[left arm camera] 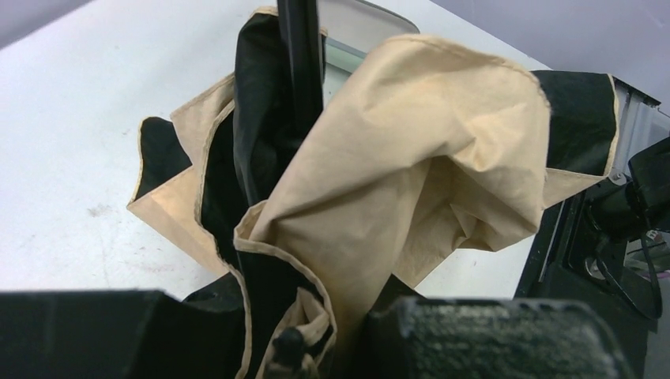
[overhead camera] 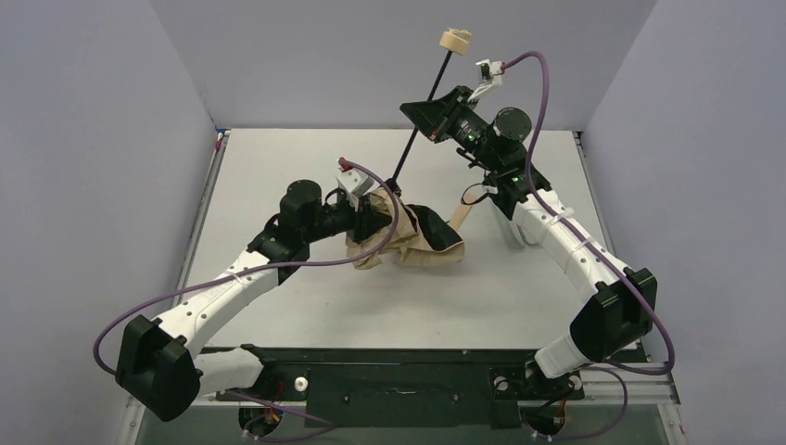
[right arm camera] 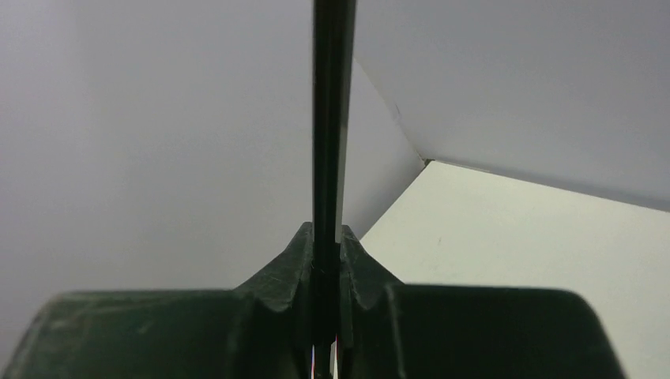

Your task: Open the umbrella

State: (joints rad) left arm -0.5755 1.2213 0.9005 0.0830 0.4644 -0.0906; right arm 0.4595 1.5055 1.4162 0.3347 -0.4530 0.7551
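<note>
The umbrella's canopy (overhead camera: 408, 243) hangs collapsed above the table, peach-tan outside with black lining. Its thin black shaft (overhead camera: 419, 130) rises up and to the right to the small tan handle (overhead camera: 455, 39). My right gripper (overhead camera: 436, 116) is shut on the shaft partway up; in the right wrist view the shaft (right arm camera: 332, 118) runs up between the closed fingers (right arm camera: 288, 268). My left gripper (overhead camera: 371, 209) is shut on the canopy's folds at the shaft's base; in the left wrist view the fabric (left arm camera: 379, 181) and a rib tip (left arm camera: 286, 343) sit between its fingers (left arm camera: 490, 332).
The white table (overhead camera: 278, 167) has grey walls on three sides. A loose tan strap (overhead camera: 468, 209) hangs by the right arm. A purple cable loops over each arm.
</note>
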